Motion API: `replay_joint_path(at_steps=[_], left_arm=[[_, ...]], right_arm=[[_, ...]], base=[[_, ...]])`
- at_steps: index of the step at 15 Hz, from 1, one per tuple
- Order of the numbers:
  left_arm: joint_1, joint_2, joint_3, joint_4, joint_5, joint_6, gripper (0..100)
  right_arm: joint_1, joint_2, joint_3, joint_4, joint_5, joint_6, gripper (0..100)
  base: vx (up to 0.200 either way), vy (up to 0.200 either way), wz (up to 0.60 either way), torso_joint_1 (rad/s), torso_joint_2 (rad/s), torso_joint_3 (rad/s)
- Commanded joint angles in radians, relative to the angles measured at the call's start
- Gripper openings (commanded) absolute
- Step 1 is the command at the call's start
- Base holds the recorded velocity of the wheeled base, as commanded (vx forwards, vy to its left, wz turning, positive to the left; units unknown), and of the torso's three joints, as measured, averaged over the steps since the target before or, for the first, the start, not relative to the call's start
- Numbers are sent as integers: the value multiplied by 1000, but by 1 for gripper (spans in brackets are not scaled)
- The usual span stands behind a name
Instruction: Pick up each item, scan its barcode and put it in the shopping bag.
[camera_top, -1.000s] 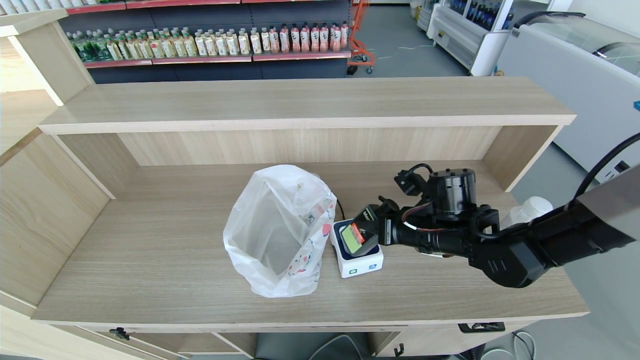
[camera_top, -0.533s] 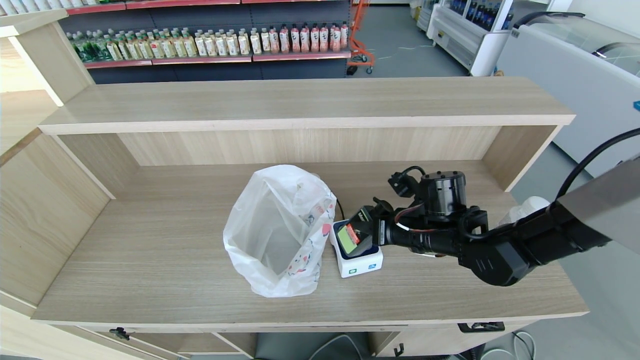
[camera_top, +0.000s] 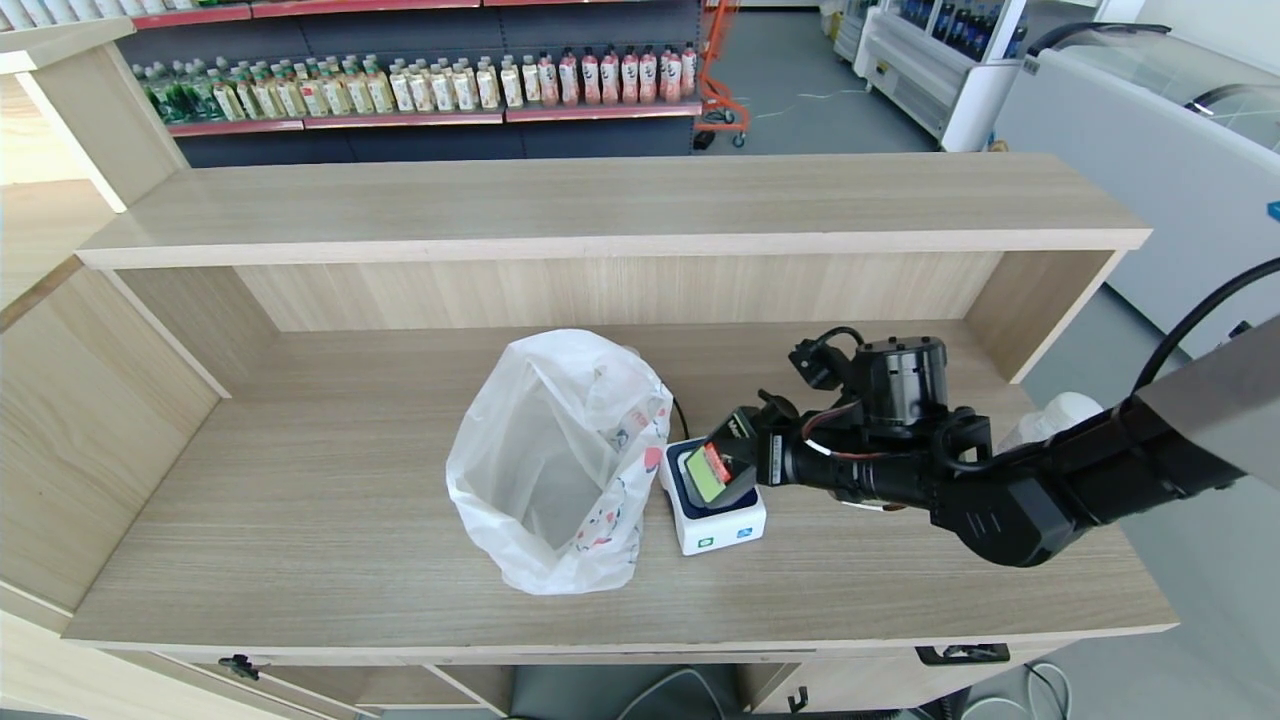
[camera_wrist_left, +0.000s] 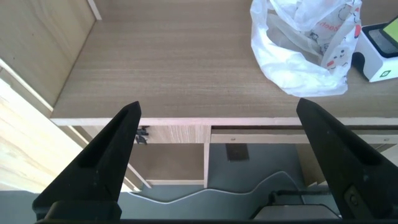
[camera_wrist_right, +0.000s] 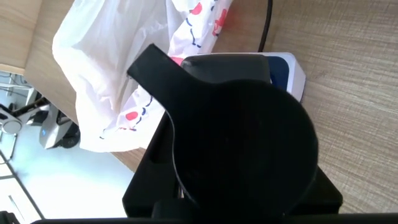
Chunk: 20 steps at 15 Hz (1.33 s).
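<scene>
My right gripper (camera_top: 726, 463) is shut on a small dark item (camera_top: 712, 472) with a green and red label, tilted just above the scanner. The scanner (camera_top: 716, 522) is a white box with a dark blue top, standing right of the white plastic shopping bag (camera_top: 560, 460), whose mouth gapes open. In the right wrist view the dark item (camera_wrist_right: 242, 146) covers most of the scanner (camera_wrist_right: 285, 70), with the bag (camera_wrist_right: 106, 81) beside it. My left gripper (camera_wrist_left: 217, 168) hangs open with nothing in it, in front of the counter's near edge; the bag (camera_wrist_left: 305, 37) and scanner (camera_wrist_left: 382, 46) lie far off.
A white capped bottle (camera_top: 1055, 420) stands at the counter's right end, partly hidden by my right arm. The wooden counter (camera_top: 300, 500) has a back wall, side walls and a raised shelf above. A black cable (camera_top: 681, 415) runs behind the scanner.
The right gripper with the item drifted slightly left over the scanner, then came back a little to the right. Bag and scanner have not moved.
</scene>
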Motion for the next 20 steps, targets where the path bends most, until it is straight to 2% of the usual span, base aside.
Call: replay_joint_path(at_steps=[1, 3, 7, 10, 12, 15, 17, 19, 20], left_arm=[[0, 2, 0, 0, 0, 0, 100], [0, 2, 0, 0, 0, 0, 100], [0, 2, -1, 0, 0, 0, 100], [0, 2, 0, 0, 0, 0, 100], [0, 2, -1, 0, 0, 0, 100], [0, 2, 0, 0, 0, 0, 100], [0, 0, 0, 0, 0, 3, 100], [0, 0, 0, -2, 0, 8, 100], [0, 0, 0, -2, 0, 8, 100]], right_arm=[[-8, -24, 6, -3, 2, -2, 0], [-16, -106, 30, 4, 2, -2, 0], [-25, -352, 161, 11, 3, -10, 0], [-51, -496, 279, 9, 3, -143, 0], [-57, -539, 303, 11, 3, -168, 0], [-62, -550, 257, 32, 3, -168, 0], [-62, -496, 145, 100, 11, -157, 0], [-53, -421, 29, 164, 16, -83, 0], [-53, -404, 10, 173, 16, -76, 0]], base=[[0, 0, 0, 0, 0, 0], [0, 0, 0, 0, 0, 0], [0, 0, 0, 0, 0, 0], [0, 0, 0, 0, 0, 0], [0, 0, 0, 0, 0, 0], [0, 200, 0, -7, -1, 4], [0, 200, 0, 19, 12, -2], [0, 200, 0, 0, -5, 2], [0, 200, 0, -12, -2, 2]])
